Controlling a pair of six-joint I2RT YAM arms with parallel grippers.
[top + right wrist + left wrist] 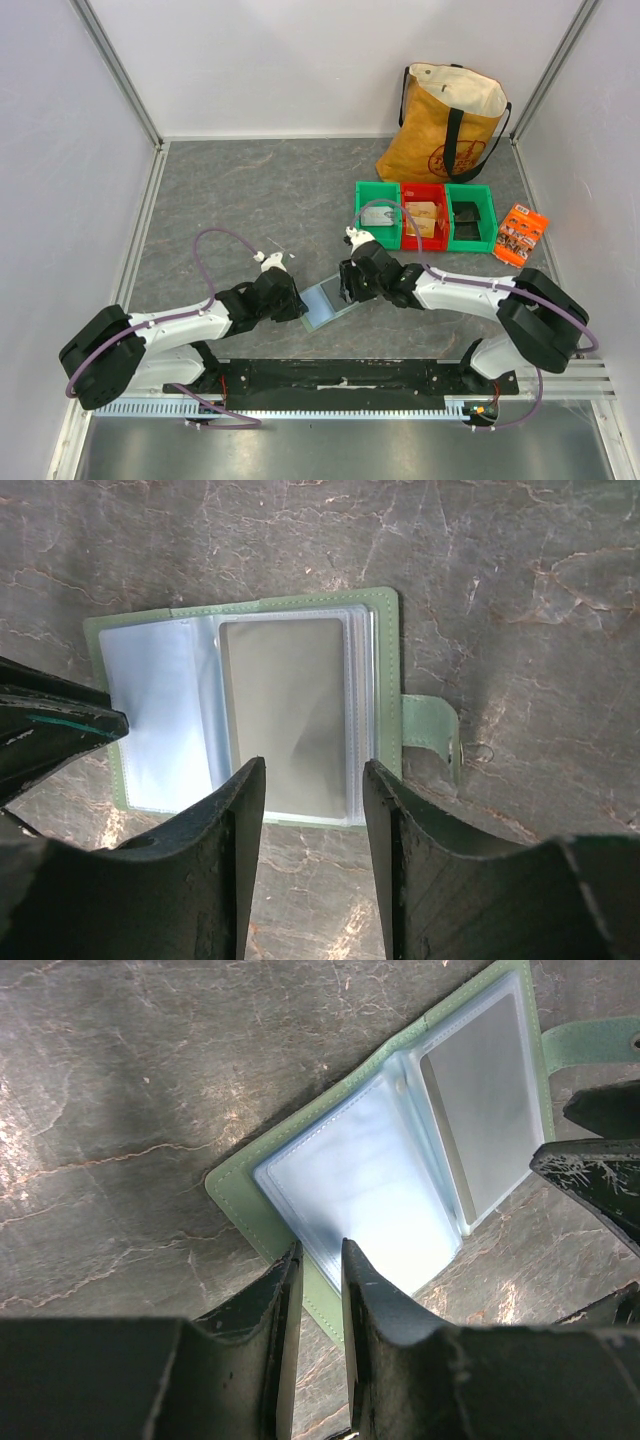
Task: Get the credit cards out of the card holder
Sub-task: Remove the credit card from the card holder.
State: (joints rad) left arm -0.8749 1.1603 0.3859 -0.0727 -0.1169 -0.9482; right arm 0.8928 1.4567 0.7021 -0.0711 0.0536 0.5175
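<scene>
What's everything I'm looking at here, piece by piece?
card holder: one, pale green, open on the table between the arms.
card: one visible, tan-grey, in the holder's tab-side pocket.
bins: three, green, red, green, in a row at far right.
tote bag: one, mustard and cream, behind the bins.
packet: one, orange, right of the bins.
table: one, grey marbled, under everything.
left end effector: one, black, fingers nearly together at the holder's edge.
right end effector: one, black, open over the holder.

we look down on the whole table (pixel 250 200) from above and behind; both wrist cameras sit close over the same card holder (pixel 360 1180).
</scene>
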